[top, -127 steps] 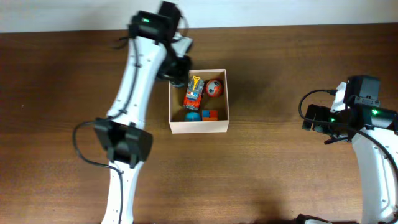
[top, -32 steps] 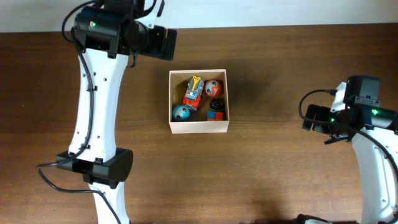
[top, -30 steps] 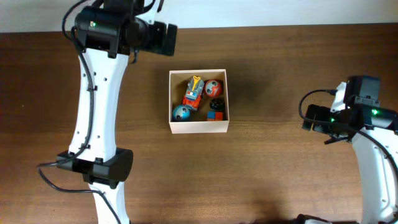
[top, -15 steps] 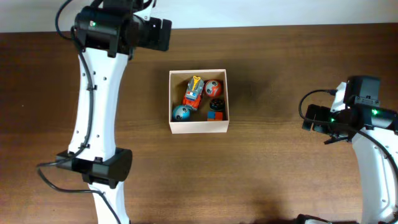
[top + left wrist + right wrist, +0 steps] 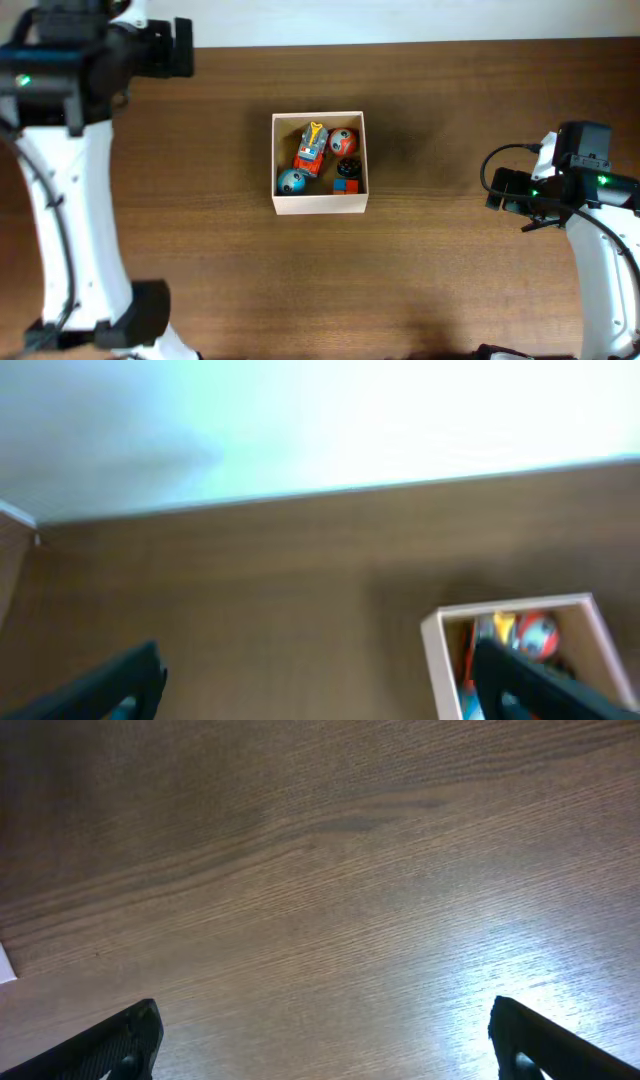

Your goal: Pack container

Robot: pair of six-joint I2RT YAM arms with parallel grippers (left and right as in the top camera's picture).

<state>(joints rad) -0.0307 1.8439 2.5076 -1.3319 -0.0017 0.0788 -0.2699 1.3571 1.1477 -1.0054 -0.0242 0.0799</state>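
Note:
The container [image 5: 320,204], a square white-walled box, stands at the middle of the wooden table. It holds an orange toy truck [image 5: 311,147], a red ball [image 5: 343,140], a blue ball [image 5: 291,181] and small dark and red pieces [image 5: 346,177]. My left gripper [image 5: 184,48] hangs open near the table's far left back edge, well clear of the box. In the blurred left wrist view the container [image 5: 436,660] shows at lower right, behind the right finger [image 5: 540,685]. My right gripper [image 5: 492,190] is open over bare wood, right of the box, with nothing between its fingers [image 5: 110,1045].
A pale wall [image 5: 320,420] runs behind the table's back edge. The left arm's white links [image 5: 70,230] stretch along the left side. The right arm's base link [image 5: 600,280] stands at the lower right. A white corner [image 5: 5,963] peeks in at the right wrist view's left edge.
My left arm has swung left and away from the container, from just beside its back left corner to the far left. The right arm has not moved, but in the box the blue ball has shifted left and a dark piece now shows.

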